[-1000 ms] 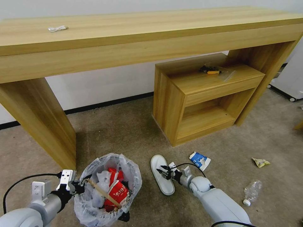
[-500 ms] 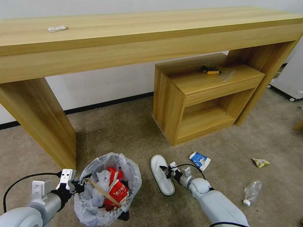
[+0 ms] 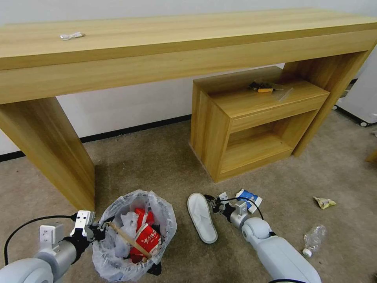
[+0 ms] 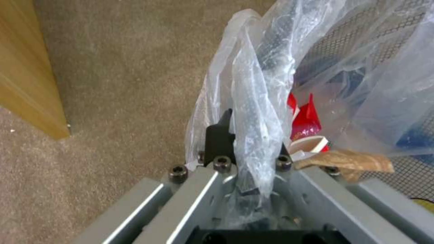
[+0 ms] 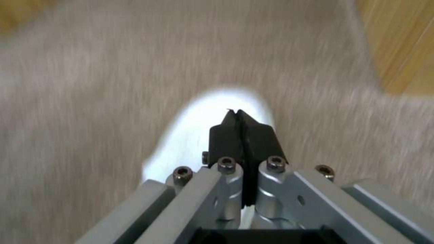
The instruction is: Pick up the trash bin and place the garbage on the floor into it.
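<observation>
The trash bin (image 3: 135, 236), black with a crinkly plastic bag liner, stands on the floor (image 3: 157, 165) at the lower left and holds red wrappers and a wooden stick. My left gripper (image 3: 99, 232) is shut on its rim and bag (image 4: 253, 101). A white slipper (image 3: 201, 216) lies to the bin's right. My right gripper (image 3: 209, 200) hovers at the slipper's right edge, and its fingers (image 5: 226, 135) are pressed together over the slipper (image 5: 194, 135) with nothing held. A blue-white carton (image 3: 249, 199), a yellow wrapper (image 3: 324, 202) and a clear bottle (image 3: 314, 237) lie farther right.
A long wooden desk (image 3: 176, 43) spans the back, its left leg (image 3: 51, 149) close to the bin. A low wooden cabinet (image 3: 255, 122) stands under the desk with a screwdriver (image 3: 264, 89) on top. A white wheeled unit (image 3: 363, 98) is at the right edge.
My right gripper has moved off the slipper's middle, away and to the right toward the carton. The left arm and the bin have stayed still.
</observation>
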Controlling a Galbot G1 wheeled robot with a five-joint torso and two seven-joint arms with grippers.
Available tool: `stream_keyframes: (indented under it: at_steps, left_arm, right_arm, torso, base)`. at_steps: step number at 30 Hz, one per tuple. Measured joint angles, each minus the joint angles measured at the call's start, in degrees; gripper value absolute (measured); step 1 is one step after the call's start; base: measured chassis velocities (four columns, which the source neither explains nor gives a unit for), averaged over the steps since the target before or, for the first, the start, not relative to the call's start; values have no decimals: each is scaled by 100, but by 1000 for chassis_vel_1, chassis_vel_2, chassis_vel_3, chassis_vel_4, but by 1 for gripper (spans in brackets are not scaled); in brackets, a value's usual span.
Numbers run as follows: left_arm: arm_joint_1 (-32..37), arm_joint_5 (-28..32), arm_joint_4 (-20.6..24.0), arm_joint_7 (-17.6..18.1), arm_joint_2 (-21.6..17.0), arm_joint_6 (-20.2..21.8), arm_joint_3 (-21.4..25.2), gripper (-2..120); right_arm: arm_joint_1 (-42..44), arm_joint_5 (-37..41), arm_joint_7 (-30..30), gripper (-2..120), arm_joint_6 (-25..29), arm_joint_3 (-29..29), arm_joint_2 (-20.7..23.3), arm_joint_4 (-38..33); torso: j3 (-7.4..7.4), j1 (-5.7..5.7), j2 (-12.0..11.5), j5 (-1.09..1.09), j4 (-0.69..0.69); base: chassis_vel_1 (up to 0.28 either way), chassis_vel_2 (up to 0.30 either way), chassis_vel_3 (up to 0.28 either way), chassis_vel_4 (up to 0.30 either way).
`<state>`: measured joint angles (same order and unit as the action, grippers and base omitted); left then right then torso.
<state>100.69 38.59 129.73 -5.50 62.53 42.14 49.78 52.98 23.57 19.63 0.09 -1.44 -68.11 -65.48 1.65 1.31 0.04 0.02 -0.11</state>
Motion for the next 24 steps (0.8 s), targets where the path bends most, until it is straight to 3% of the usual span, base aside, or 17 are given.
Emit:
stream_keyframes:
  at_steps: [3, 9, 17, 20, 24]
  left_arm:
    - [-2, -10, -2, 1, 0, 0, -6, 0]
    - [21, -16, 4, 5, 2, 0, 5, 0]
    - [11, -18, -2, 8, 3, 0, 3, 0]
    - [-13, -21, -17, 9, 6, 0, -21, 0]
    - [-14, -21, -17, 9, 0, 0, -18, 0]
  right_arm:
    - [28, -195, -46, 2, -155, 91, 28, -13]
    - [15, -428, -822, 28, -1038, 510, -18, -317]
    - [-177, -312, -970, 52, -1243, 703, -102, -177]
    - [-382, -279, -916, 69, -1223, 765, -217, 128]
    - [-513, -139, -819, 82, -1202, 808, -318, 389]
  torso:
    - [0, 0, 0, 0, 0]
    - [0, 0, 0, 0, 0]
    - [0, 0, 0, 0, 0]
    - [0, 0, 0, -1, 1]
    - [0, 0, 0, -1, 0]
  base:
    - [0, 0, 0, 0]
    - [0, 0, 0, 0]
    - [0, 0, 0, 0]
    - [0, 0, 0, 0]
    - [0, 0, 0, 0]
